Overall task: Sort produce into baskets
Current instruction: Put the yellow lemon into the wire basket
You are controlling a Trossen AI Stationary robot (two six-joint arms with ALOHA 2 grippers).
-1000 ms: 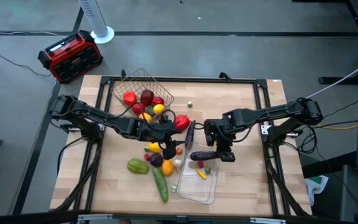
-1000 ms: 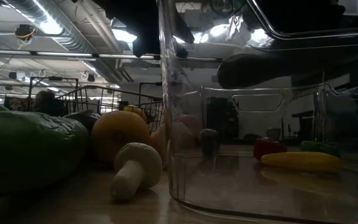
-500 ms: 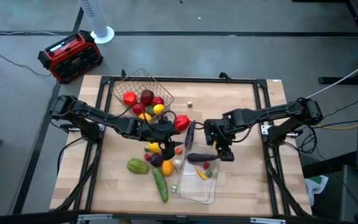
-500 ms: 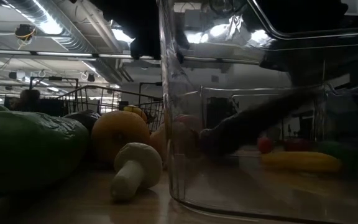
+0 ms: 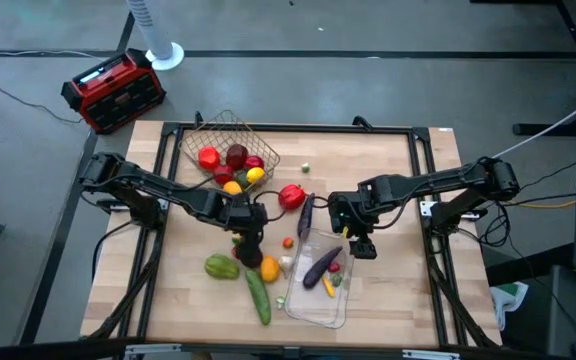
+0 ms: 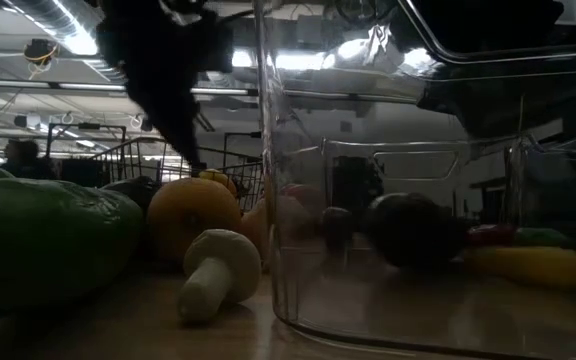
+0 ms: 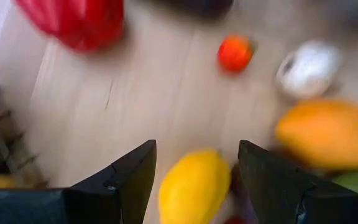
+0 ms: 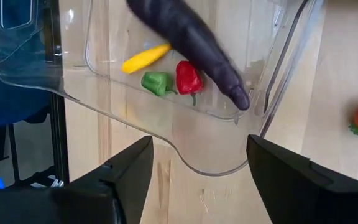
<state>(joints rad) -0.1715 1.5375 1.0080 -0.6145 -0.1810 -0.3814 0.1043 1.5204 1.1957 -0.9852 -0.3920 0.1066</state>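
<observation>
Right wrist view shows eggplant [image 8: 191, 43] beside red pepper [image 8: 188, 77].

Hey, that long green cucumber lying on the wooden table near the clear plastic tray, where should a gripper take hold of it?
Grip the long green cucumber at its middle, coming straight down with the jaws across its narrow width. It lies flat and slanted on the wooden table, with bare wood along both long sides; the orange fruit crowds only its upper end.
</observation>
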